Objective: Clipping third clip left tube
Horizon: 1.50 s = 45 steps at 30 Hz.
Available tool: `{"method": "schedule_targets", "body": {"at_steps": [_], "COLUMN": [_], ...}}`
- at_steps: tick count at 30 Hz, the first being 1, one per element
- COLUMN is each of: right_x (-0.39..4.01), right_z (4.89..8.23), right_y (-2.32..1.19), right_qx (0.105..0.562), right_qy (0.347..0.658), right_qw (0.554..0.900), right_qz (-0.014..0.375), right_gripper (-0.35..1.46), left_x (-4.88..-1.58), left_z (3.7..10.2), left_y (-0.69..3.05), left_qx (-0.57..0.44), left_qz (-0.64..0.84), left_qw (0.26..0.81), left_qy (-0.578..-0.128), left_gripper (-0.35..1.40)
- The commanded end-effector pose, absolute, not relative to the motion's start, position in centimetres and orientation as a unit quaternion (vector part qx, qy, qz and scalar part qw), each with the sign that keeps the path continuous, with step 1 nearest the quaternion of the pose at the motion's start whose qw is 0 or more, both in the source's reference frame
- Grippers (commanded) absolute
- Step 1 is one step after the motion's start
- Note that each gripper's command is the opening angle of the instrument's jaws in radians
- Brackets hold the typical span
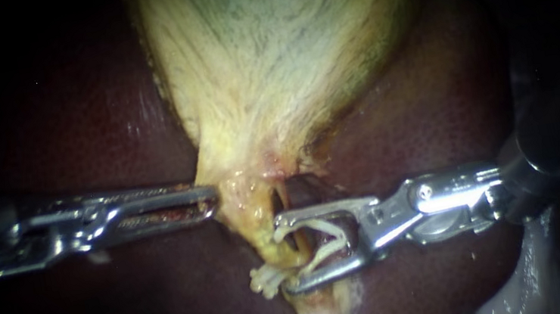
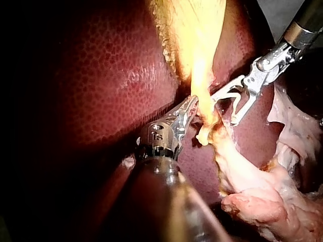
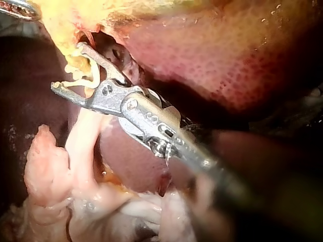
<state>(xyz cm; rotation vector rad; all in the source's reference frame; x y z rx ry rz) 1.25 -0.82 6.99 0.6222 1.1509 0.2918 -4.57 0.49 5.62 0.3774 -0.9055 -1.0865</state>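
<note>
Endoscope view is showing the setup pretty well. Left instrument (image 1: 214, 203) is reaching in to the narrow end of the gallbladder (image 1: 276, 50). Its jaws are pinching the yellow edge there, closed on that tissue as far as I'm seeing it, and the left wrist view is showing the same bite. My read is that it's tensioning the gallbladder so the tube (image 1: 297, 242) hanging off it is standing clear of the liver (image 1: 440, 106) instead of lying flat on it.

Right instrument (image 1: 286, 254) is sitting just below the gallbladder's narrow end, jaws standing wide apart, one on each side of the tube. They're not empty though. A pale clip (image 1: 328, 231) is sitting seated against both jaws, open, with the tube just at its mouth. So the jaws are holding the clip and not squeezing the tube. Right wrist view is backing that up, with the tube crossing at the jaw tips close to the gallbladder.

I'm guessing that's why it's coming in square across the tube: the clip is needing both legs past the tube to close properly. I'm making out other pale clip ends already on the tube, and I'm not able to say which tube this is. Clip is looking open and not yet placed.
</note>
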Motion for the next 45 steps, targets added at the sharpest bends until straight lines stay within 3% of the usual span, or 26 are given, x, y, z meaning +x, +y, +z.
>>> {"method": "schedule_targets", "body": {"at_steps": [1, 24, 45], "right_x": [1.25, 1.79, 1.76], "right_z": [7.01, 7.17, 6.99], "right_y": [-0.81, -0.99, -0.87], "right_qx": [0.288, 0.282, 0.289], "right_qy": [0.533, 0.519, 0.519], "right_qw": [0.784, 0.796, 0.793], "right_qz": [0.135, 0.131, 0.134], "right_gripper": [0.58, 0.58, 0.48], "left_x": [-4.58, -4.68, -4.71], "left_z": [5.61, 5.57, 5.57], "left_y": [0.49, 0.48, 0.48], "left_qx": [0.172, 0.168, 0.17], "left_qz": [-0.496, -0.5, -0.499], "left_qw": [0.744, 0.743, 0.743], "left_qy": [-0.413, -0.412, -0.413], "left_gripper": [-0.35, -0.35, -0.35]}}
